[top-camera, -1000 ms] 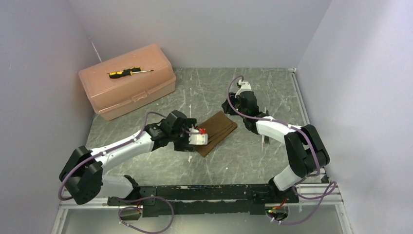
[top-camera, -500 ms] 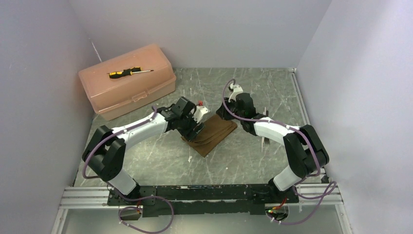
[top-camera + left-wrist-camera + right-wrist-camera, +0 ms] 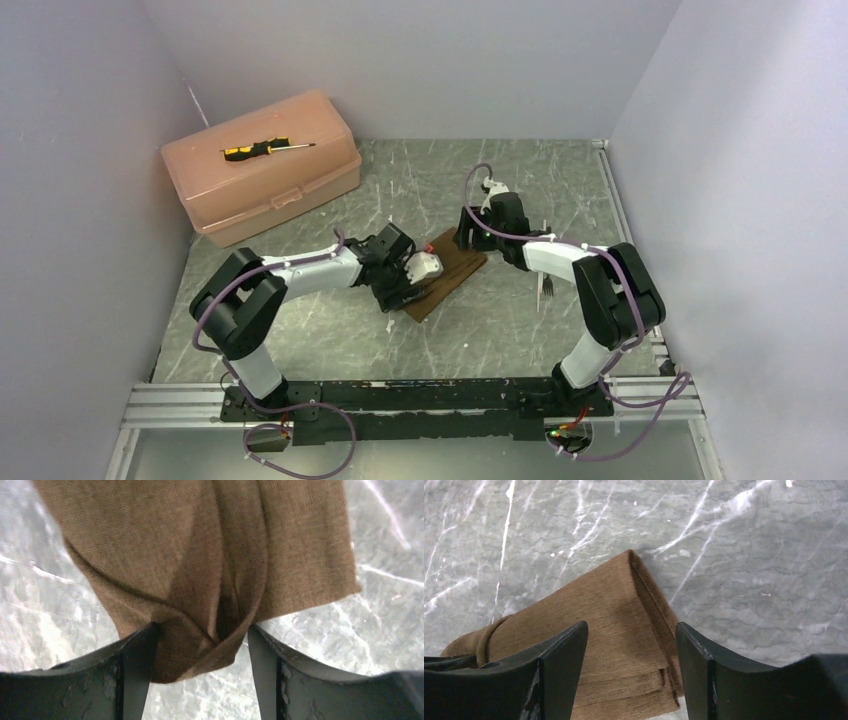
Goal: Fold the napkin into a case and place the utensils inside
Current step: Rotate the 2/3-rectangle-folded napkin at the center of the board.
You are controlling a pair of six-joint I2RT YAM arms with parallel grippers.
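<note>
Napkin (image 3: 445, 270): brown cloth, folded into a flat oblong, lying on the grey marbled table (image 3: 420, 190) between both grippers. Left gripper (image 3: 199, 647): jaws parted around a bunched end of the cloth, fabric lying between and below the fingers. Right gripper (image 3: 631, 650): jaws spread, poised over the opposite layered corner. Utensils (image 3: 546, 291): thin silvery pieces, partly under the right arm.

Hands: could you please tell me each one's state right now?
Left hand: open around a bunched fold of the napkin.
Right hand: open over the napkin, holding nothing.
</note>
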